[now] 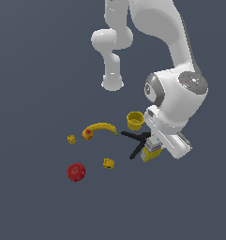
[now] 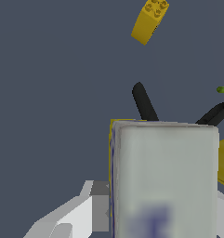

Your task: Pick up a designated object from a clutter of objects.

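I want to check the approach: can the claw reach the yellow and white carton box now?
Probably yes. The claw is already right over the carton box, and one finger sits beside its white top. The black clamp lies close by but not between them.

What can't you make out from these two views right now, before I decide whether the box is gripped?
- Gripper: exterior view, the wrist body covers the fingers; open or shut is unclear.
- Carton box: exterior view, part of it is hidden by the hand.
- Box logo: wrist view, blurred and cut by the frame edge.
- Black clamp: wrist view, mostly behind the box.
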Available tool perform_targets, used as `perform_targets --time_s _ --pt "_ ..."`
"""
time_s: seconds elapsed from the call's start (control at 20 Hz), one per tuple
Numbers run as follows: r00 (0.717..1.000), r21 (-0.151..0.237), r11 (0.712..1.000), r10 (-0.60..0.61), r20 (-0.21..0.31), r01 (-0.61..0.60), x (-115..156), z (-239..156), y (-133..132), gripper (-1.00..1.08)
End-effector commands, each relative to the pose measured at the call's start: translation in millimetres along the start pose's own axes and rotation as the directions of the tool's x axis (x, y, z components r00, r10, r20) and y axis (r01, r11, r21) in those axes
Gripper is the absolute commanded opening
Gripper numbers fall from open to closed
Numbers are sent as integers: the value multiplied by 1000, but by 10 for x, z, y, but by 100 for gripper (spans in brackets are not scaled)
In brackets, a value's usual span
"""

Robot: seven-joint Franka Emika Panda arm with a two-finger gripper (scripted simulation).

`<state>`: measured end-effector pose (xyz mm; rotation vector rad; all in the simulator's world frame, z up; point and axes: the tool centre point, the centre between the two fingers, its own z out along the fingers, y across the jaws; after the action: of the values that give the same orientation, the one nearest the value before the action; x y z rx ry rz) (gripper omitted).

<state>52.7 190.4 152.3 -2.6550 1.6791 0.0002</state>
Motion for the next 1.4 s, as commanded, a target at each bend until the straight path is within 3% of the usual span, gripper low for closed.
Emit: perform_targets --time_s 0.0,0.3,0.6,1.35 --pt "1000 0 1000 0 0 0 0 2 0 -100" --pt "1000 0 1000 0 0 0 27 -30 5 -100" --pt "1000 0 1000 0 0 0 246 -275 52 -100" --pt "1000 1 1000 -1 2 1 1380 -1546 278 -100"
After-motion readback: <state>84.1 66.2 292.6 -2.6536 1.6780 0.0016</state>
